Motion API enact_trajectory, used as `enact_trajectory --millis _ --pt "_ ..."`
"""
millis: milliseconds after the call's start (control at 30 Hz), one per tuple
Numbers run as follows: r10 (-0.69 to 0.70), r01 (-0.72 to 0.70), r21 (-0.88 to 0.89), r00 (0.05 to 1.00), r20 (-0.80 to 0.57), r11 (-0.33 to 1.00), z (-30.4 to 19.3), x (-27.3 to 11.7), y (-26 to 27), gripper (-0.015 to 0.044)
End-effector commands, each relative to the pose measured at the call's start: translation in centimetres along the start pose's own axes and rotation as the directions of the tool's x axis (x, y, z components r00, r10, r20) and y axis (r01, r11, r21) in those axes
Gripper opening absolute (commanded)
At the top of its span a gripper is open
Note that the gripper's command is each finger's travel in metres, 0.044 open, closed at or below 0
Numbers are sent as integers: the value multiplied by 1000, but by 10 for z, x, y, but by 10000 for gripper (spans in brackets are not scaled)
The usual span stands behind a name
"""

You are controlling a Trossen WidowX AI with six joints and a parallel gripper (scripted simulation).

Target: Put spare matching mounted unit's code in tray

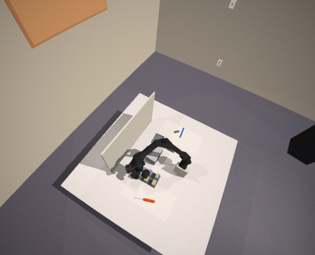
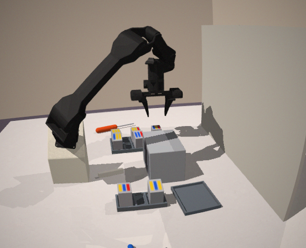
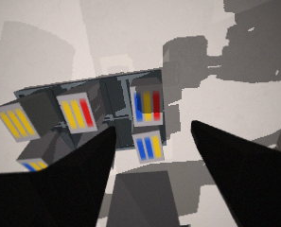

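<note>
I see beige walls and a purple-grey floor (image 1: 248,115) around the white table top (image 2: 241,213) I am working over. A tall pale panel (image 2: 257,112) stands upright along the table's right side in the exterior view. My black arm (image 2: 99,74) rises from a cream pedestal block (image 2: 66,164) and bends over the middle of the table. Below its elbow sits the mounted unit (image 2: 164,156), a grey box with no code visible on the faces turned toward the exterior camera.

Next in size is the dark grey tray (image 2: 196,197), lying flat just in front of the unit and to its right, with nothing in it. Beside the tray is the near rack (image 2: 141,204), holding a spare striped yellow, blue, red (image 2: 124,187) and one striped yellow, blue, yellow (image 2: 155,185). Behind the unit sits the far rack (image 2: 125,148), where the spare striped blue, yellow, red (image 3: 147,105) stands at the rack's end, touched by nothing. A spare with blue and yellow stripes (image 3: 149,148) is next to it.

My gripper (image 2: 156,114) hangs in the air above the far rack, fingers partly spread and holding nothing.

An orange-handled screwdriver (image 2: 109,128) lies behind the far rack.
</note>
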State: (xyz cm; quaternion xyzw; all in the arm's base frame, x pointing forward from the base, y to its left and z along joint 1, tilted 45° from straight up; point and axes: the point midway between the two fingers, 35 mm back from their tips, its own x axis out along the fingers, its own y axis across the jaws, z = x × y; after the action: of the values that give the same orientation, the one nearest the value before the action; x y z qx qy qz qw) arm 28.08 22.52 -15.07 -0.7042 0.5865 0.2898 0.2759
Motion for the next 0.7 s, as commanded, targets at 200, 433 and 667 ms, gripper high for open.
enact_trajectory --millis 200,433,667 --pt "0 0 -6 1000 -6 1000 0 17 0 300" --pt "-1 0 -6 1000 -7 1000 0 29 0 300" --pt "-1 1 -6 1000 -7 1000 1 40 0 300"
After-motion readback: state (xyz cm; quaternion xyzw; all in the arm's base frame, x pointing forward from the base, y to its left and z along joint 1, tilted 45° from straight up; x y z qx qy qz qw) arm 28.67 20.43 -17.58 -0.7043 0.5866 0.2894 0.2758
